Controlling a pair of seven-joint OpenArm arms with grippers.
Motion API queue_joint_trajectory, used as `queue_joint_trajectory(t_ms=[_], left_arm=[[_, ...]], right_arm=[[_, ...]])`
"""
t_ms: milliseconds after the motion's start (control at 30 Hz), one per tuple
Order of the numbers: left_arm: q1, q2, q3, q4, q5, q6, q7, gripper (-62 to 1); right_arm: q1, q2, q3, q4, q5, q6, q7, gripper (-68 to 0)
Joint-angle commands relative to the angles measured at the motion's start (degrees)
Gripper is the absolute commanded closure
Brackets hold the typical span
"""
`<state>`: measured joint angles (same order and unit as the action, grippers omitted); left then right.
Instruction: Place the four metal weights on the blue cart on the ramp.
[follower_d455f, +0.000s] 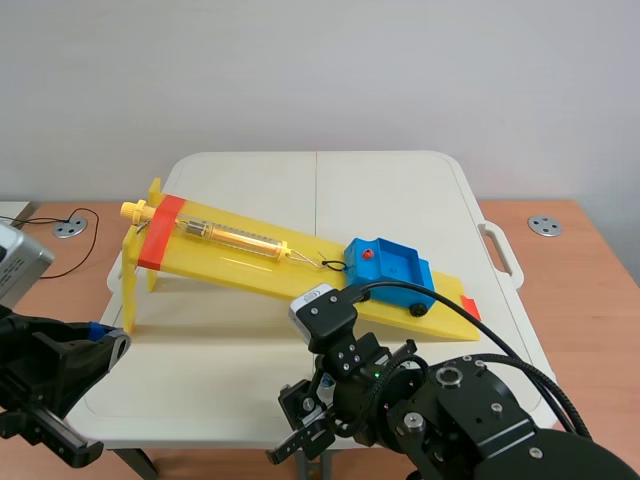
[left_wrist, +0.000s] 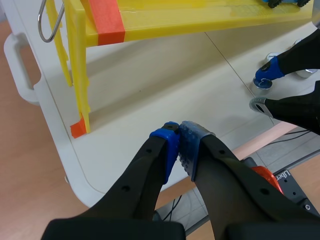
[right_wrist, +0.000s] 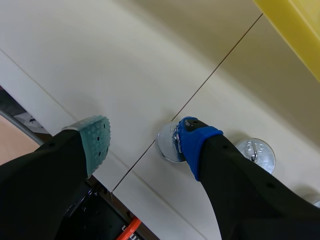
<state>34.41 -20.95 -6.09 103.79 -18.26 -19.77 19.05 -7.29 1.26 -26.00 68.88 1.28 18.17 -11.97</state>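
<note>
right wrist view: right pincer (right_wrist: 145, 142) about half open, gripping nothing. its blue pad (right_wrist: 192, 142) sits at the rim of one metal weight (right_wrist: 165, 145); we cannot tell if they touch. the teal pad (right_wrist: 96, 140) stands well apart from it. a second weight (right_wrist: 256, 154) lies just beside the first. both are flat on the white desk (right_wrist: 100, 60), nearer than the yellow ramp (follower_d455f: 225, 262).

scene view: blue cart (follower_d455f: 392, 268) sits at the ramp's low right end, corded to a spring scale (follower_d455f: 235, 237) lying up the slope.

left wrist view: left pincer (left_wrist: 179, 145) closed pad to pad, holding nothing, over the desk's near left corner.
</note>
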Motion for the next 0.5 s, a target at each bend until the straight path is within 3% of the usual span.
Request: queue_joint_trajectory(t_ms=[0, 167, 400, 467], left_arm=[[-0.31, 0.31, -0.79, 2.64, -2.95, -1.4, -5.9, -3.1], [-0.31, 0.31, -0.79, 2.64, -2.95, -1.4, -5.9, -3.1], [-0.31, 0.31, -0.79, 2.64, -2.95, -1.4, -5.9, -3.1], [-0.31, 0.31, -0.79, 2.64, -2.95, -1.4, -5.9, -3.1]], right_arm=[[4.13, -1.88, -0.7, 2.47, 0.83, -1.25, 6.1, -30.2], [4.13, -1.68, -0.7, 1.97, 0.83, -1.29, 4.7, -19.9], [4.13, -1.07, -0.7, 1.97, 0.83, -1.25, 2.21, -0.4], [4.13, -0.68, -0.68, 1.99, 0.83, -1.25, 2.21, -0.7]])
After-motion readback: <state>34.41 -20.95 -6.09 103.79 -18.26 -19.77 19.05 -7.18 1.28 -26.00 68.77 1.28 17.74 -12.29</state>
